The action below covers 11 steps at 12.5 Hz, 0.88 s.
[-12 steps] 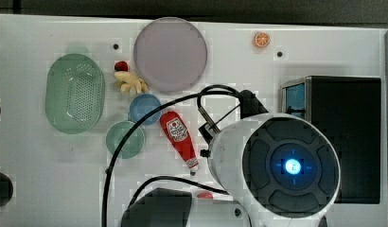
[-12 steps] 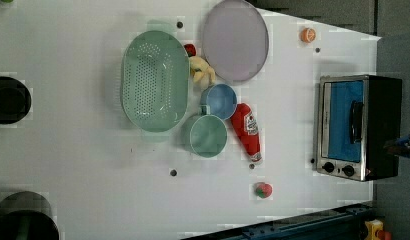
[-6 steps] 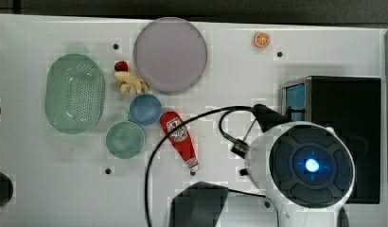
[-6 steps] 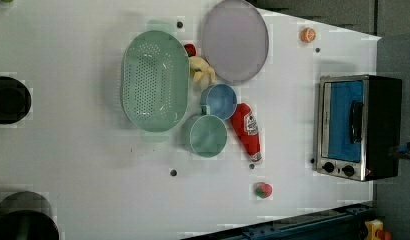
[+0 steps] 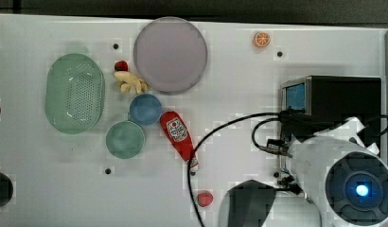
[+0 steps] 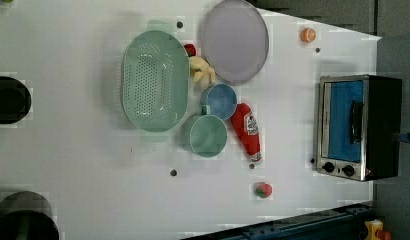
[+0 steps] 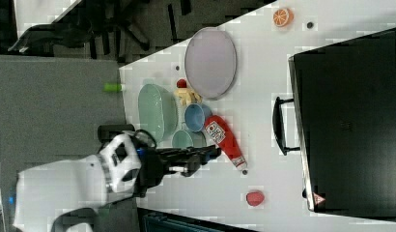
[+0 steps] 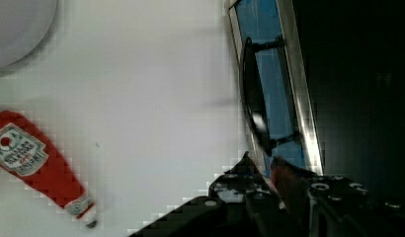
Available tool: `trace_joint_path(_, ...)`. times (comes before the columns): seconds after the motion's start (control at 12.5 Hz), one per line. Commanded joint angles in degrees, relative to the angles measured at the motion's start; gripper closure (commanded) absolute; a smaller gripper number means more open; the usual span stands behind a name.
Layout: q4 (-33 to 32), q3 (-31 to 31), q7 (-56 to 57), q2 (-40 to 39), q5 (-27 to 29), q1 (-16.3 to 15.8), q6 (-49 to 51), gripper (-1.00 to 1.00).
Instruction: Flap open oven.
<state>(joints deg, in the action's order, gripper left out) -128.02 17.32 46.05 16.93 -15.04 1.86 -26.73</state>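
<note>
The oven (image 6: pixel 359 127) stood shut; the gripper (image 8: pixel 262 165) hovered at its handle's (image 8: pixel 253 111) six o'clock end, fingers nearly closed, grasping nothing.

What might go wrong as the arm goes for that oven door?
The handle is a thin bar close to the glass; the jaws look narrow, so they may bump it or slide off. The oven sits loose on the table, so a pull may drag it. The ketchup bottle lies nearby and might get knocked.
</note>
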Motion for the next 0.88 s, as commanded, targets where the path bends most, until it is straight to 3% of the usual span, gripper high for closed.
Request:
trace_joint_path(0.08,-0.91,4.53,9.76,-4.03,-0.24,0.69,-5.73,0.65)
trace_joint_path(0.48,-0.91,6.81,12.66,-13.58,-0.09,0.84,-15.9,0.65)
trace_joint_path(0.88,-0.91,7.42,12.66,-21.02,0.18,1.16,-19.21,0.65)
